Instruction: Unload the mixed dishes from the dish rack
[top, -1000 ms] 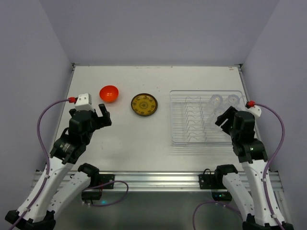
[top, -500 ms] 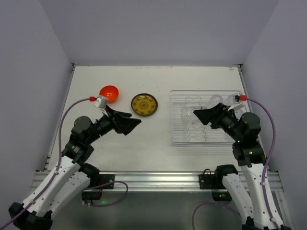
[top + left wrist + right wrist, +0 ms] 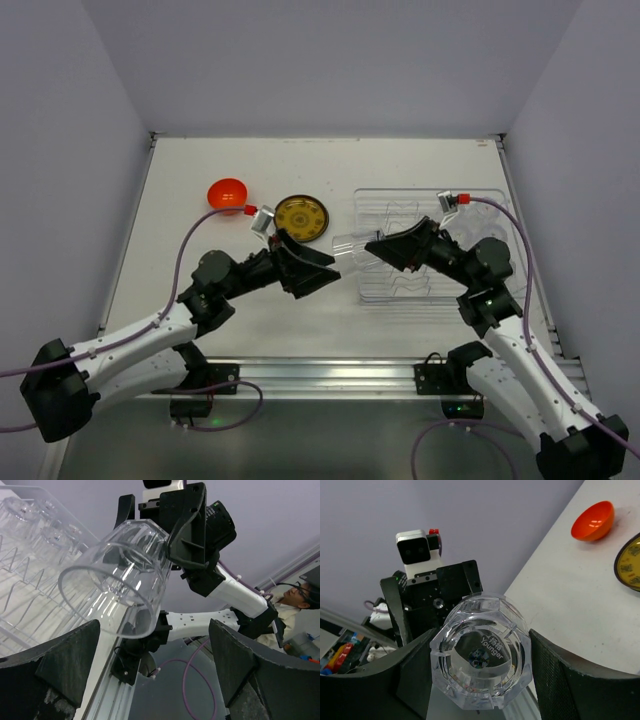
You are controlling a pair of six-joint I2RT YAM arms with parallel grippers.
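Gripping: right tool (image 3: 372, 247) is clamping a clear cup (image 3: 348, 245) near its base; cup is lying sideways, mouth facing left tool (image 3: 334, 270).
Left tool: is gaping wide, holding nothing, tips near cup's mouth w/ no contact visible.
Cup spot: is hanging in mid-air betw. yellow-brown plate (image 3: 301, 218) and dish rack (image 3: 430, 292).
Rack: is sitting on worktop (image 3: 250, 160) at right, w/ more clear cups (image 3: 25, 515) inside.
Orange bowl (image 3: 228, 194): is resting on worktop just left of plate.
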